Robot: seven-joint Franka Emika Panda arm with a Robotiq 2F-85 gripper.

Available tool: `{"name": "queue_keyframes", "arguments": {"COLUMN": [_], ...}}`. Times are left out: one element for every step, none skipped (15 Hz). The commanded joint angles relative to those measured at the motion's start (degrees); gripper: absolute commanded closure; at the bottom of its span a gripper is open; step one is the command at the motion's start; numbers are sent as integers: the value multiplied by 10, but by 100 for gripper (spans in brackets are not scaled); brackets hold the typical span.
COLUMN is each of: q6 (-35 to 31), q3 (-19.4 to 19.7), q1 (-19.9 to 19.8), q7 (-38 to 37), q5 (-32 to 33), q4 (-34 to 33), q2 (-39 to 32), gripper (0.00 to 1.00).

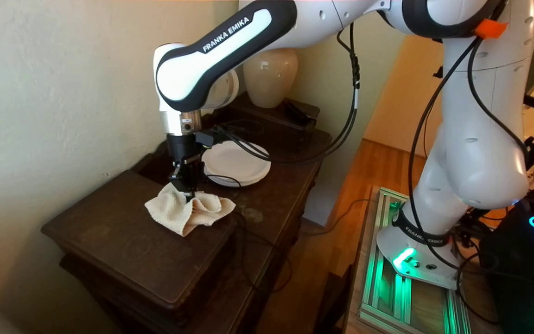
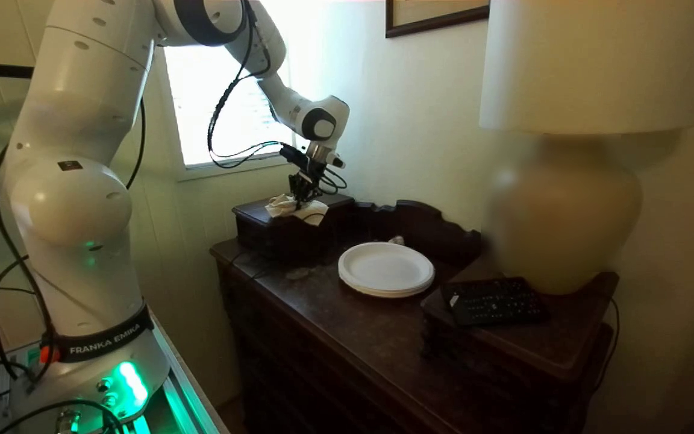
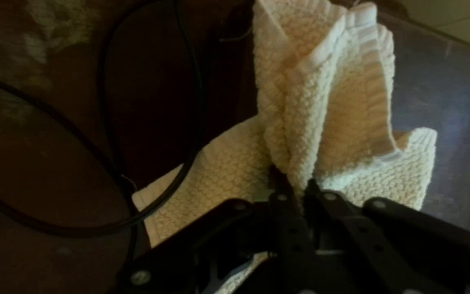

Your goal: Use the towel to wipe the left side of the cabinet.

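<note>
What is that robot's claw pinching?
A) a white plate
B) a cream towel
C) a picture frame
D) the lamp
B: the wrist view shows a fold of the cream towel caught in the gripper.

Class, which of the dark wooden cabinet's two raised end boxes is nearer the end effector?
The brown box under the cream textured towel the end effector grips; the other box bears a rounded cream lamp.
</note>
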State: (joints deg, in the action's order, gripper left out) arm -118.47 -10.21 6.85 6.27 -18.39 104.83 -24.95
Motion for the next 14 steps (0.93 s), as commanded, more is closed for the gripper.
{"name": "queue_keyframes", "arguments": {"q6": [-56, -72, -85, -96, -107, -116, -124, -131, -138, -151, -169, -185, -202, -167], "q3": [-8, -6, -4, 1, 4, 10, 15, 22, 29, 36, 45, 52, 58, 48], "q1": [-8, -6, -6, -5, -4, -4, -4, -4, -4, -5, -6, -8, -11, -10], "q7": [1, -6, -12, -20, -28, -38, -50, -64, -79, -95, -114, -133, -153, -114], "q5": [-36, -36, -35, -26, -22, -15, -9, -1, 10, 21, 39, 58, 77, 44], "q4": [26, 33, 42, 53, 61, 73, 86, 101, 116, 132, 152, 172, 189, 127], "q2": [33, 47, 65, 84, 100, 121, 138, 160, 179, 197, 221, 243, 260, 202], "gripper": [98, 98, 98, 97, 98, 98, 98, 98, 98, 98, 98, 98, 98, 92]}}
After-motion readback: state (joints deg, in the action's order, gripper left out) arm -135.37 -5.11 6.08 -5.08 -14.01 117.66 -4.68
